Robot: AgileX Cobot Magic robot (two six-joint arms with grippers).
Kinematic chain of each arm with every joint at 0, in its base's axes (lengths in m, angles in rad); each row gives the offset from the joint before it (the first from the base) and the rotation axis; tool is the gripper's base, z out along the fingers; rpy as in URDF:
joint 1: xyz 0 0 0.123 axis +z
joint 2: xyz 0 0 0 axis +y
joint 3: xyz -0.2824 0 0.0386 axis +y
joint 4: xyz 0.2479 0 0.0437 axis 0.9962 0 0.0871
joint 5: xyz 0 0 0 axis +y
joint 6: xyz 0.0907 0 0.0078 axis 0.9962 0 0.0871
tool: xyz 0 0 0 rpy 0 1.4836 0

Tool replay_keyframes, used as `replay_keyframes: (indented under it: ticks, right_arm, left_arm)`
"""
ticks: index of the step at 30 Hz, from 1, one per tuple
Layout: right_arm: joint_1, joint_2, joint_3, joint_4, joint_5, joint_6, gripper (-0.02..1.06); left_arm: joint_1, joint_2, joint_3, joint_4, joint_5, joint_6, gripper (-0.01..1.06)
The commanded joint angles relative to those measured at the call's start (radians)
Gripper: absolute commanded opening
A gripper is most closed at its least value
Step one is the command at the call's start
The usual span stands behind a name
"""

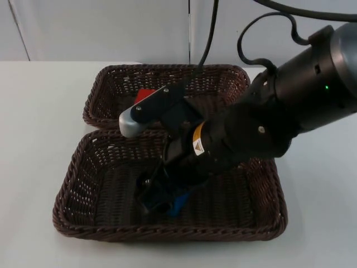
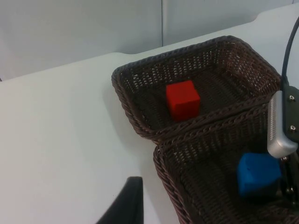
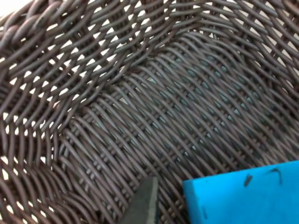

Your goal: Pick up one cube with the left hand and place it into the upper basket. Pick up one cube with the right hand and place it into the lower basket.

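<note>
A red cube (image 1: pixel 145 94) (image 2: pixel 182 100) lies on the floor of the upper basket (image 1: pixel 106 84) (image 2: pixel 126 88). My right gripper (image 1: pixel 159 195) is reached down into the lower basket (image 1: pixel 72 184) (image 2: pixel 163 163), low over its floor. A blue cube (image 1: pixel 177 204) (image 2: pixel 258 173) (image 3: pixel 243 196) sits at that gripper. In the right wrist view a strip of wicker shows between the black fingertip (image 3: pixel 145 203) and the cube's edge, so the fingers stand open. My left gripper (image 2: pixel 124 205) waits over the bare table, left of both baskets and apart from them.
The two dark wicker baskets stand rim to rim in the middle of the white table (image 1: pixel 33 111). The right arm (image 1: pixel 290 95) crosses over the lower basket's right half. The grey partition wall (image 1: pixel 100 28) closes the table's far edge.
</note>
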Motion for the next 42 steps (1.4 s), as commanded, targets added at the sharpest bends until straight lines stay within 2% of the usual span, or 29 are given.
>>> replay_keyframes:
  ticks: [1, 10, 24, 34, 42]
  right_arm:
    - [0.005, -0.007, -0.008, -0.002, 0.003, 0.000, 0.83]
    - [0.005, -0.132, -0.008, -0.002, 0.096, 0.000, 0.83]
    - [0.005, -0.494, -0.008, 0.005, 0.295, 0.012, 0.83]
    - [0.005, -0.629, -0.008, 0.005, 0.403, 0.015, 0.83]
    - [0.005, -0.716, 0.035, 0.024, 0.433, 0.008, 0.83]
  left_arm:
    - [-0.005, -0.005, 0.003, -0.004, -0.004, -0.009, 1.05]
    - [-0.005, -0.005, 0.003, 0.000, -0.004, -0.009, 1.05]
    - [-0.005, -0.005, 0.003, 0.002, -0.004, -0.009, 1.05]
    - [-0.005, -0.005, 0.003, 0.004, -0.004, -0.005, 1.05]
    - [-0.005, -0.018, 0.003, -0.007, 0.012, -0.005, 1.05]
